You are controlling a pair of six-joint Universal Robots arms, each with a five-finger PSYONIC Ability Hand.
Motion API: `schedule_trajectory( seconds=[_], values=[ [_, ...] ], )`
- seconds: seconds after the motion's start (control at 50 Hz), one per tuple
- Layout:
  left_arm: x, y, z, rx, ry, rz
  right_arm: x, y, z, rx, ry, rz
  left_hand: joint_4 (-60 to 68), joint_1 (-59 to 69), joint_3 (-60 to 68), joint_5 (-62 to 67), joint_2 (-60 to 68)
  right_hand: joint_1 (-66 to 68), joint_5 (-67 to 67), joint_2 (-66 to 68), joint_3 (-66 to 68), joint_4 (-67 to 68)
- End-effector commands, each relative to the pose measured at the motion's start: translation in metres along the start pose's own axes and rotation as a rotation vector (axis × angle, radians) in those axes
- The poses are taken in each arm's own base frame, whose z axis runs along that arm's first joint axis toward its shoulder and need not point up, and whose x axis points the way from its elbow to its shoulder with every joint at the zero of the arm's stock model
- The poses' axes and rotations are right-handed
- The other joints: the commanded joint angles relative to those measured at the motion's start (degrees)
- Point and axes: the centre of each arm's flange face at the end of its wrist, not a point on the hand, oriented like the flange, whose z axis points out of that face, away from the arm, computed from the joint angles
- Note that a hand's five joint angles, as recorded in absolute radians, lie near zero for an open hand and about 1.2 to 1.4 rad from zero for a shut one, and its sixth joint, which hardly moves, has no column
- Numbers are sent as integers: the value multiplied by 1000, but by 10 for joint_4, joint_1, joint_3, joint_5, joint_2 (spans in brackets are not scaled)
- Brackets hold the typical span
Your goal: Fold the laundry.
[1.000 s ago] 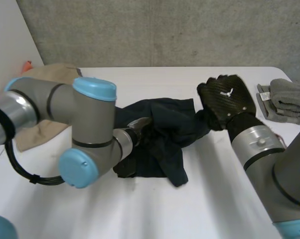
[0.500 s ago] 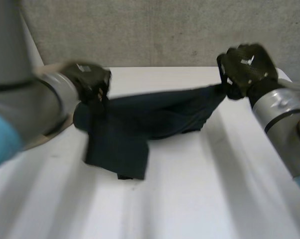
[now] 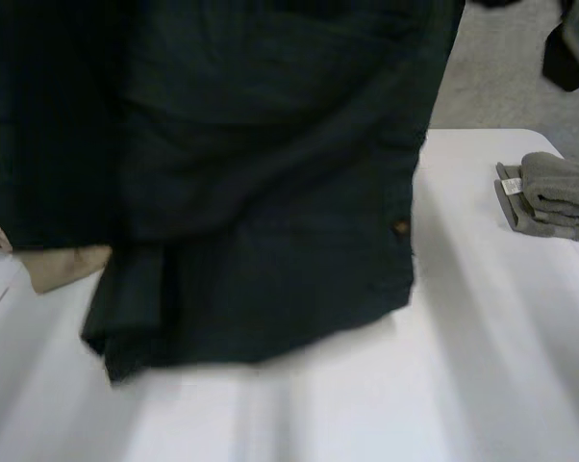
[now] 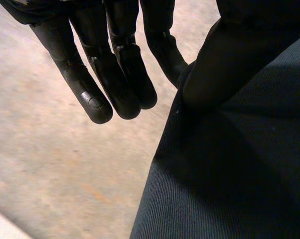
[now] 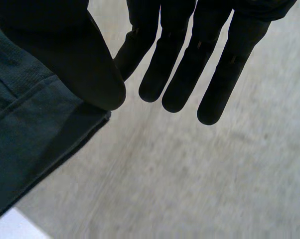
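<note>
We see dark navy fabric garment held up over white table, lower hem blurred. Left hand pinches its edge, thumb against bent index finger; right hand likewise at hemmed corner. Tan cloth at left, half hidden.

No text, brand, number or sign was readable. Pale tag on folded grey cloth, lying on counter: print too small to make out. Small round button on dark garment: no marking legible.
</note>
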Motion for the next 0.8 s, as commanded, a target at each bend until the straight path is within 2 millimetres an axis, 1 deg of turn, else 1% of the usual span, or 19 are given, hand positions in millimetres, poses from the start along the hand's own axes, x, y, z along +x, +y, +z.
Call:
schedule_trajectory(
  seconds=[0.02, 0.06, 0.08, 0.12, 0.14, 0.16, 0.2, 0.22, 0.26, 0.28, 0.3, 0.36, 0.42, 0.44, 0.52, 0.58, 0.64, 0.7, 0.8],
  values=[
    [67, 91, 53, -41, 110, -6, 1, 88, 20, -191, 68, 19, 113, 136, 116, 124, 113, 144, 121, 125, 120, 117],
    [82, 118, 65, -61, 115, -4, 1, 112, 23, -232, 95, 16, 113, 136, 116, 124, 113, 144, 121, 125, 120, 117],
    [96, 146, 75, -87, 107, -11, 2, 137, 27, -262, 127, 4, 113, 136, 116, 124, 113, 144, 121, 125, 120, 117],
    [110, 172, 82, -106, 105, -19, 5, 163, 30, -283, 167, -8, 113, 136, 116, 124, 113, 144, 121, 125, 120, 117],
    [117, 195, 92, -111, 75, -31, 5, 173, 32, -284, 188, -14, 113, 136, 116, 124, 113, 144, 121, 125, 120, 117],
    [120, 206, 96, -112, 60, -43, 7, 192, 37, -258, 241, -19, 113, 136, 116, 124, 113, 144, 121, 125, 120, 117],
    [125, 225, 102, -120, 24, -70, 9, 204, 42, -207, 289, -19, 113, 136, 116, 124, 113, 144, 121, 125, 120, 117],
    [127, 237, 106, -133, -15, -103, 12, 212, 46, -150, 326, -17, -98, -75, -96, -88, -98, 144, 121, 125, 120, 117],
    [122, 238, 109, -138, -63, -133, 11, 217, 51, -84, 335, -16, -469, -445, -466, -458, -469, -214, -237, -233, -238, -242],
    [121, 236, 109, -137, -77, -144, 10, 218, 53, -59, 329, -20, -587, -564, -584, -576, -587, -393, -416, -412, -417, -420],
    [120, 233, 109, -141, -105, -171, 7, 216, 58, 6, 320, -34, -587, -564, -584, -576, -587, -556, -579, -575, -580, -583],
    [109, 205, 110, -67, -137, -213, -2, 214, 58, 29, 286, -92, -587, -564, -584, -576, -587, -556, -579, -575, -580, -583],
    [100, 191, 109, -27, -142, -213, -5, 195, 57, 41, 240, -135, -587, -564, -584, -576, -587, -556, -579, -575, -580, -583],
    [93, 182, 107, -4, -144, -208, -5, 183, 55, 41, 216, -140, -587, -564, -584, -576, -587, -556, -579, -575, -580, -583],
    [79, 166, 97, 18, -145, -191, -6, 154, 46, -6, 133, -150, -587, -564, -584, -576, -587, -556, -579, -575, -580, -583],
    [72, 157, 85, -4, -123, -193, -6, 147, 37, -84, 57, -156, -587, -564, -584, -576, -587, -556, -579, -575, -580, -583],
    [73, 153, 59, -96, -45, -205, -6, 140, 21, -211, -56, -160, -587, -564, -584, -576, -587, -556, -579, -575, -580, -583],
    [77, 152, 31, -200, 50, -225, -6, 141, 2, -353, -155, -154, -587, -564, -584, -576, -587, -550, -572, -569, -573, -577],
    [83, 154, -17, -397, 180, -278, -2, 148, -28, -559, -262, -120, -528, -505, -525, -517, -528, -425, -448, -444, -449, -452]
  ],
)
